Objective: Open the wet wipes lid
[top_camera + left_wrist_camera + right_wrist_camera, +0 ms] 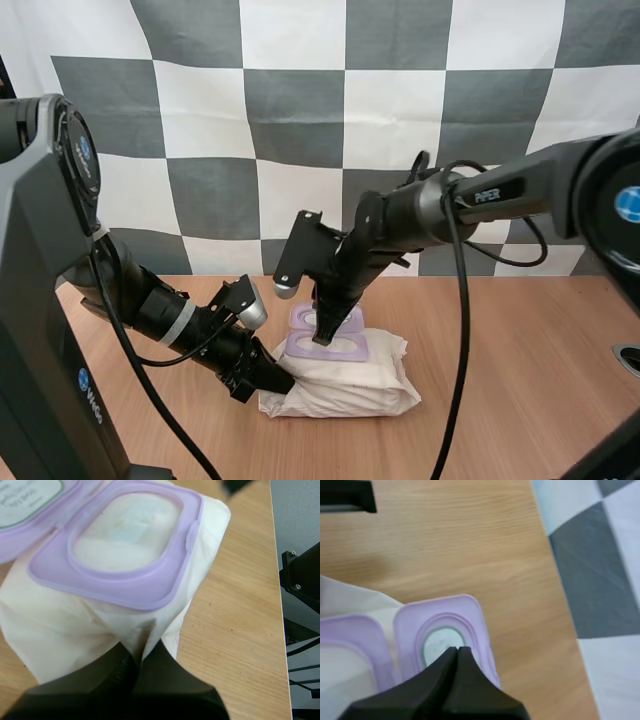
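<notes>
Left gripper (141, 656), pinched on an end fold of the pack of wet wipes (75, 625) lying on the bench (235, 620); right gripper (457, 651), fingers together, tip above the pack, its lid (476, 621) already folded back. Hold the pack down while pressing the lid flat.

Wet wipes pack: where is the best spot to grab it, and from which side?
Pinch the thin, floppy end of the wet wipes pack, coming in low from the left arm's side. That end squashes flat easily, and it is clear of the open purple lid on top. The left gripper pinches it there.
</notes>
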Controlling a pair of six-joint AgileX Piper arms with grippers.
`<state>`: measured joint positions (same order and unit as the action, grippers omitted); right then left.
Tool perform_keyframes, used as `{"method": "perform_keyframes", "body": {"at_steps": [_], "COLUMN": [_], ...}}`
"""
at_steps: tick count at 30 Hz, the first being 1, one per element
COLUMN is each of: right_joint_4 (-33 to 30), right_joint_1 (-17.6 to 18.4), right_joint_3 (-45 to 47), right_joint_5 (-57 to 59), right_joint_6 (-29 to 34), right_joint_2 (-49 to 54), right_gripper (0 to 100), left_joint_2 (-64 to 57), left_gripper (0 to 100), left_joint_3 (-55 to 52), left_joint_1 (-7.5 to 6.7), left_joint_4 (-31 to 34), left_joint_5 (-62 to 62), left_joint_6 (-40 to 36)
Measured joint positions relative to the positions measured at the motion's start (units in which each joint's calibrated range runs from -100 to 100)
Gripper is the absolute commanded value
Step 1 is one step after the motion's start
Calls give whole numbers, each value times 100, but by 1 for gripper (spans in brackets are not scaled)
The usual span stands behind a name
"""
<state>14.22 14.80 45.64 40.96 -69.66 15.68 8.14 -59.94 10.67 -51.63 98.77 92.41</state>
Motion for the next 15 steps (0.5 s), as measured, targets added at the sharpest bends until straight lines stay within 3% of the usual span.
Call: {"method": "perform_keyframes", "body": {"at_steps": [3, 5, 8, 9, 11, 15], "right_joint_4": [0, 0, -11, -11, -11, -150], "right_joint_1": [-93, -158, -237, -237, -237, -237], "right_joint_3": [0, 0, 0, 0, 0, 0], "right_joint_5": [225, 421, 1050, 1203, 1444, 1693], "right_joint_6": [0, 14, 156, 209, 359, 751], "right_joint_2": [293, 520, 1069, 1202, 1496, 2039], "right_gripper": [0, 0, 0, 0, 0, 0], "left_joint_2": [0, 0, 0, 0, 0, 0], "left_gripper": [0, 6, 35, 63, 100, 100], "left_joint_3": [0, 0, 0, 0, 0, 0], "left_joint_1": [0, 0, 0, 0, 0, 0], "left_joint_4": [0, 58, 93, 93, 123, 122], "left_joint_5": [86, 100, 122, 123, 123, 123], "left_joint_6": [0, 0, 0, 0, 0, 0]}}
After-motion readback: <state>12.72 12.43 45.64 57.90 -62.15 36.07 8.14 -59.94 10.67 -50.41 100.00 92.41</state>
